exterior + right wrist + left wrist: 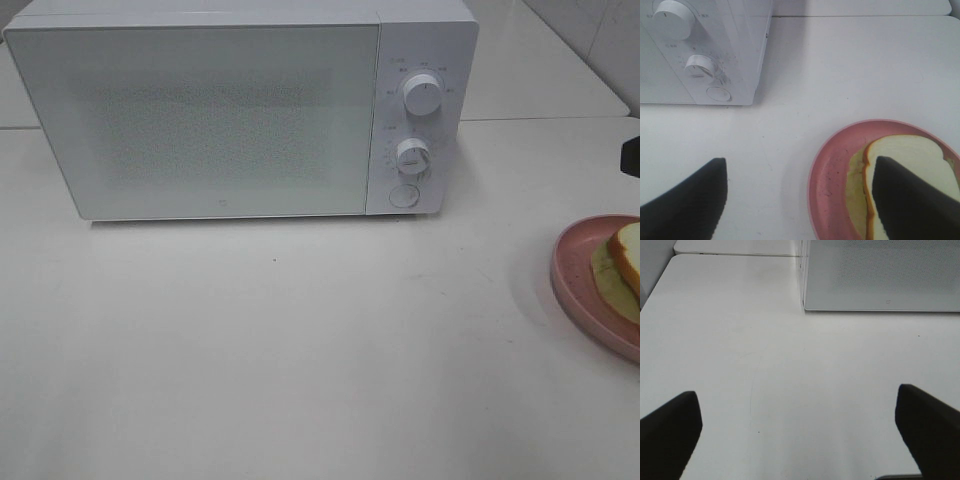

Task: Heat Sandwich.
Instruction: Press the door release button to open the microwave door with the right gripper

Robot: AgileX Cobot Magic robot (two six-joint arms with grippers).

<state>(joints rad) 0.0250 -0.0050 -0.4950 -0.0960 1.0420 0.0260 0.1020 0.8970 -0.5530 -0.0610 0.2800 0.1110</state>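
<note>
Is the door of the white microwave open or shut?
Shut: the frosted door sits flush with the white knob panel, no gap visible.

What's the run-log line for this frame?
microwave: door shut | sandwich: on pink plate, on table | left jaws: open, empty | right jaws: open, empty
</note>
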